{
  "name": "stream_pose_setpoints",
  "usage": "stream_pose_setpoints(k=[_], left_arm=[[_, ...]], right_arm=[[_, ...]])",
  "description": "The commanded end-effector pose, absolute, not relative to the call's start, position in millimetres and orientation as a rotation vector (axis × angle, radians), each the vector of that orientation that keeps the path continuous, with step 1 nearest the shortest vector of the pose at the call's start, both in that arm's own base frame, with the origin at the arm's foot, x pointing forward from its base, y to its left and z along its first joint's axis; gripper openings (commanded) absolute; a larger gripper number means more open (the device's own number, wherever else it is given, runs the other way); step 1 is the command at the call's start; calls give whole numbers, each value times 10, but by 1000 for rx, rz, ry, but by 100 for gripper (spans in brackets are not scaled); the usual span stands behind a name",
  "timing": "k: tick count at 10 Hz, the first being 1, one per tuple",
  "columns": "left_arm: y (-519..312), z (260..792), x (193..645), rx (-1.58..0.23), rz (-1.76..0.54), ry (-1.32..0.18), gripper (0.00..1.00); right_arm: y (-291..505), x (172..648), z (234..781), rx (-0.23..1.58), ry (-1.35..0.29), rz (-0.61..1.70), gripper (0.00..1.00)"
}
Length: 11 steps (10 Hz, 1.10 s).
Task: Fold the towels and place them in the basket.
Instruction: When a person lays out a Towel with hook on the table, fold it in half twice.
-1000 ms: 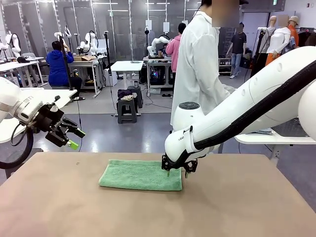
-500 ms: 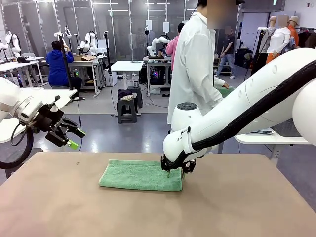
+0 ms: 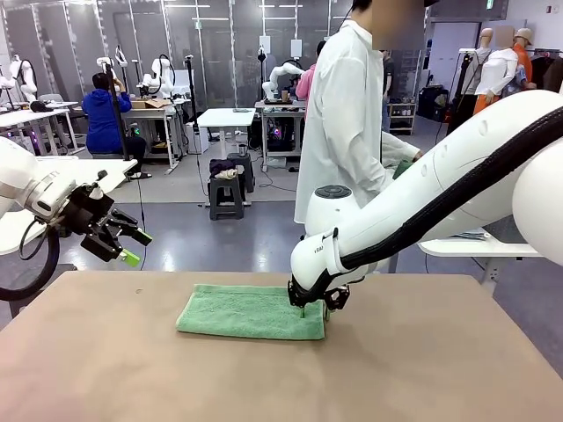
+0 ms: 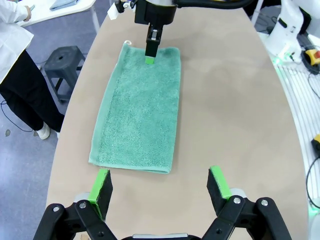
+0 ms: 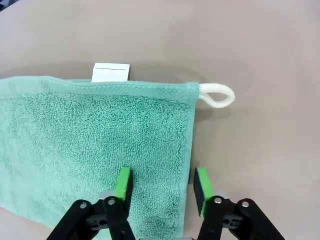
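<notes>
A mint green towel (image 3: pixel 251 312) lies flat on the brown table (image 3: pixel 106 369), also seen in the left wrist view (image 4: pixel 140 115) and the right wrist view (image 5: pixel 90 135). It has a white tag (image 5: pixel 111 72) and a white loop (image 5: pixel 217 95) on its far edge. My right gripper (image 3: pixel 315 309) is down at the towel's right end, open, its jaws (image 5: pixel 161 182) narrowly straddling the towel's side edge: one pad on the cloth, the other on bare table. My left gripper (image 3: pixel 132 248) hangs open in the air off the table's left, its fingers (image 4: pixel 160 182) wide apart. The basket is out of view.
A person in a white coat (image 3: pixel 343 114) stands at the table's far side, right of the middle. Bare tabletop lies in front of and to both sides of the towel. The right arm's white links (image 3: pixel 440 193) cross above the table's right half.
My right gripper's jaws have narrowed around the towel's right edge and shifted slightly left. The person has stepped a little to the left. The left arm has not moved.
</notes>
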<state>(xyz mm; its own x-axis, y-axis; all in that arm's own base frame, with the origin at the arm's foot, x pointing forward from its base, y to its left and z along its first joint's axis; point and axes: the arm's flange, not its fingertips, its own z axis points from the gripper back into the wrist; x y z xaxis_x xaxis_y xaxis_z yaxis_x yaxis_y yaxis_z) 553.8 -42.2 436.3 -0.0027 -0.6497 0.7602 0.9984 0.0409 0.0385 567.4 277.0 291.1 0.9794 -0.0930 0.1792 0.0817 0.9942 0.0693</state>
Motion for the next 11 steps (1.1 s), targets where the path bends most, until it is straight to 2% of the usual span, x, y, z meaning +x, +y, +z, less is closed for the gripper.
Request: stream_pose_setpoints(k=[1, 2, 3, 4, 5, 6, 11], left_arm=[[-419, 4372, 5536, -631, -1442, -715, 96], [-419, 4372, 5536, -631, -1442, -715, 96], [-419, 4372, 5536, -631, -1442, -715, 96], [-419, 4372, 5536, -631, -1442, -715, 96], [-419, 4372, 5536, -631, -1442, -715, 96], [-419, 4372, 5536, -631, -1442, -715, 96], [-419, 4372, 5536, -631, -1442, -715, 96]], right_arm=[[2837, 5722, 2897, 42, -190, -97, 47], [2838, 5721, 2899, 43, -189, -100, 27], [2836, 5724, 2898, 44, -191, -100, 42], [2832, 5725, 2895, 43, -192, -100, 7], [2826, 5727, 2884, 38, -192, -100, 22], [2826, 5726, 2877, 33, -192, -99, 0], [2634, 5708, 2865, 2, -211, -76, 0]])
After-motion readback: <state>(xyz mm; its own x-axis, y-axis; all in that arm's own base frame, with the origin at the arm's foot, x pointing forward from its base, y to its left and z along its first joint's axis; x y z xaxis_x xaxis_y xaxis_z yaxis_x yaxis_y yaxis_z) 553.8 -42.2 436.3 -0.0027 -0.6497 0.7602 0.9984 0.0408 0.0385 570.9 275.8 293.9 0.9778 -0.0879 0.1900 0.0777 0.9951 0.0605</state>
